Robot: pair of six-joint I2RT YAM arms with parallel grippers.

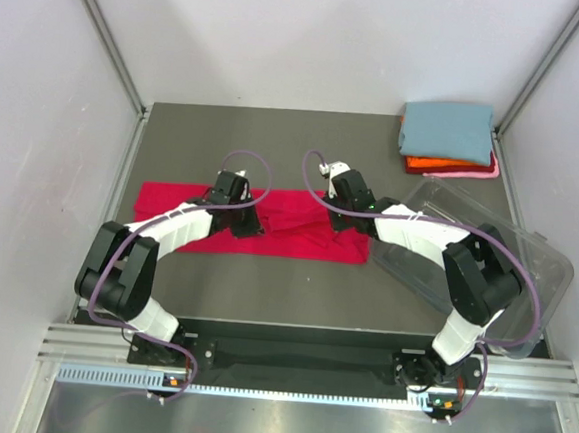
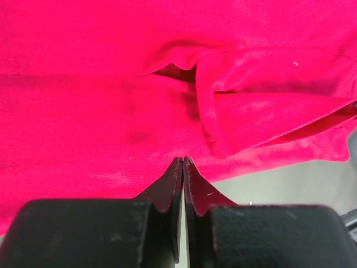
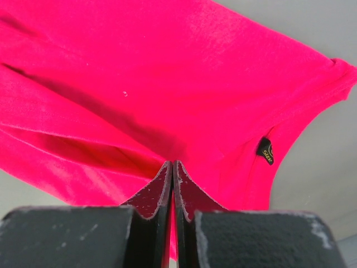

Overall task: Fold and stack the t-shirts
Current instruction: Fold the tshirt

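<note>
Bulk of orange shirt [image 1: 429, 165] and pink shirt [image 1: 470, 175] hidden under blue-grey shirt [image 1: 447, 129], label [image 3: 266, 150] on red shirt [image 3: 167, 84] unreadable

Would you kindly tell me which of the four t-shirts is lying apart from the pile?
The crimson red cloth t-shirt, stretched across the table; the dusty blue-grey, orange and pale pink ones sit folded, stacked at far right.

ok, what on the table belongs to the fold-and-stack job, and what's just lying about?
Job: red t-shirt, pinched by right gripper; blue-grey t-shirt, orange t-shirt, pink t-shirt, stacked in the far right corner.
Lying about: clear plastic tub, at the right edge.
</note>
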